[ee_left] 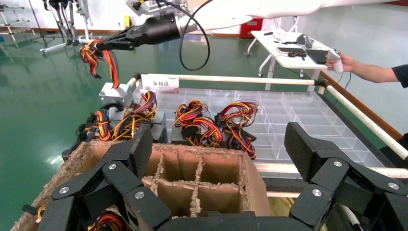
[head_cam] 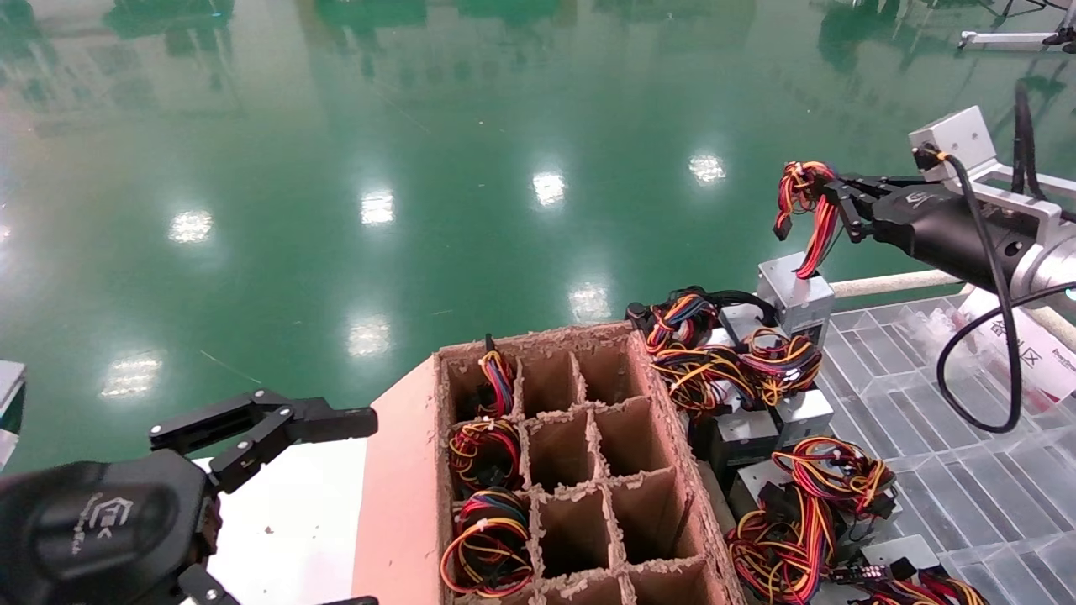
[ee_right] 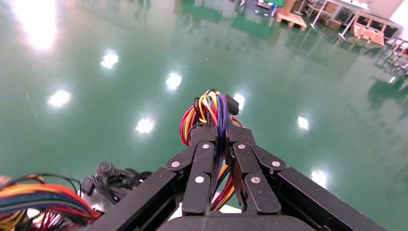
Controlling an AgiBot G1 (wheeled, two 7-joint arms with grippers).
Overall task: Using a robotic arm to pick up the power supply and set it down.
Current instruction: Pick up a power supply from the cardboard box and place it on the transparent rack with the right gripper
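Two grippers show on my head feed. On the left, my left gripper (head_cam: 336, 437) sits low by the near corner, over a white surface (head_cam: 294, 521) just beside the cardboard box (head_cam: 403, 504); its fingers (ee_left: 308, 144) are spread wide with nothing between them. In the left wrist view those same fingers frame the box's cardboard dividers (ee_left: 197, 180).

Moving right, the cardboard box is split into cells. Three cells in its left column hold wire bundles (head_cam: 487, 538); the other cells I can see into look bare.

Just past the box's right wall lies a pile of grey boxes with coiled yellow, red and black wires (head_cam: 731, 361), resting at the edge of a clear plastic compartment tray (head_cam: 967, 487).

Above that pile hangs the power supply (head_cam: 797, 294), a small silver-grey box, tilted and lifted clear of most of the heap, though I cannot tell whether its lower edge touches the units under it. Its red bundle of wires (head_cam: 811, 214) runs up from it.

Farthest right, my right gripper (head_cam: 828, 202) is clamped on those wires, not on the metal box itself. The right wrist view shows the fingers (ee_right: 204, 163) pinched narrow with the wires (ee_right: 211, 108) sprouting out between them
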